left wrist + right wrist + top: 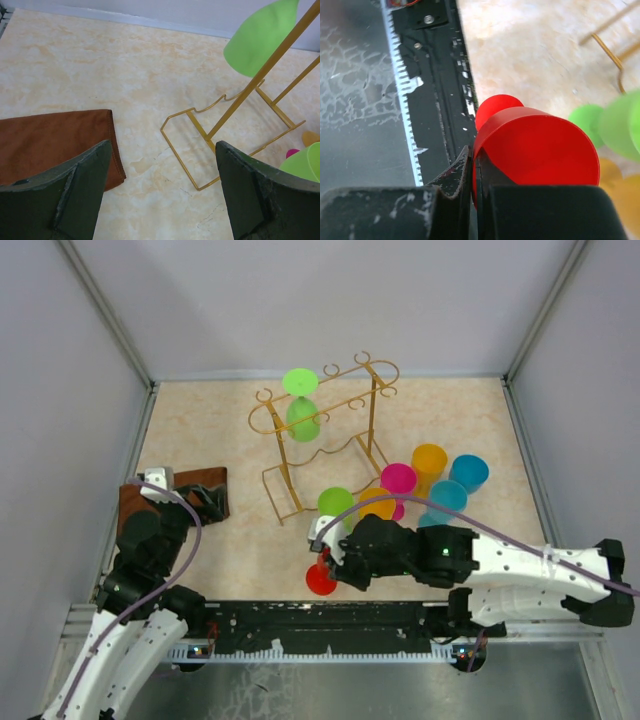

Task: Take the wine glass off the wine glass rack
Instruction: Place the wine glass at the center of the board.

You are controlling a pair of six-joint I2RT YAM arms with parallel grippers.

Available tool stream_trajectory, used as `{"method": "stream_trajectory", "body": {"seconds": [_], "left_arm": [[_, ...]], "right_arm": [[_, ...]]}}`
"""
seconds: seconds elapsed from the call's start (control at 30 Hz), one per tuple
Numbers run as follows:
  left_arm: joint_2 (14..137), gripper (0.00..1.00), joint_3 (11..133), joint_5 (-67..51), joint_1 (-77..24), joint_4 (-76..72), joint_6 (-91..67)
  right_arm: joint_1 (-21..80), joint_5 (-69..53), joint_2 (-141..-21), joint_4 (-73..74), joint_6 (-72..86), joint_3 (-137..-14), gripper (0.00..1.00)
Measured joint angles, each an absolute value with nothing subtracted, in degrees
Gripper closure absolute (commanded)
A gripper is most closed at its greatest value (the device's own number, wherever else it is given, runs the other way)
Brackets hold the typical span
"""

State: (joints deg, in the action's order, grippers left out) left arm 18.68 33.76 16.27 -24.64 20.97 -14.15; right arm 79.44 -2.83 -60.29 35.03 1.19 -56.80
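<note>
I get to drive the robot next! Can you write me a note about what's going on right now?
Left claw: open and empty, above the brown cloth.
Right claw: shut on the red plastic wine glass, held low at the front.
Gold wire wine glass rack: one green plastic wine glass hangs upside down on it.
Done: the red glass is off the rack; six other coloured glasses stand beside it.
Left: set the red one down, then probably fetch the green one.

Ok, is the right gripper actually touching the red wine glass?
Touching. The right wrist view shows the right gripper shut on the red wine glass. The wall of the bowl is pinched at the rim, and no gap shows.
</note>
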Motion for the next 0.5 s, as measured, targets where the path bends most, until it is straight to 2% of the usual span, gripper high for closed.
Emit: {"method": "stream_trajectory", "body": {"seconds": [0.17, 0.5], "left_arm": [[18.2, 0.1, 32.3, 15.7, -24.6, 20.3, -14.0], [17.6, 0.09, 31.7, 15.4, -24.6, 20.2, -13.0]], "right_arm": [[79.4, 8.2, -53.1, 41.0, 10.4, -55.5, 1.0], [79.2, 19.0, -54.8, 56.2, 25.7, -55.6, 1.0]]}}
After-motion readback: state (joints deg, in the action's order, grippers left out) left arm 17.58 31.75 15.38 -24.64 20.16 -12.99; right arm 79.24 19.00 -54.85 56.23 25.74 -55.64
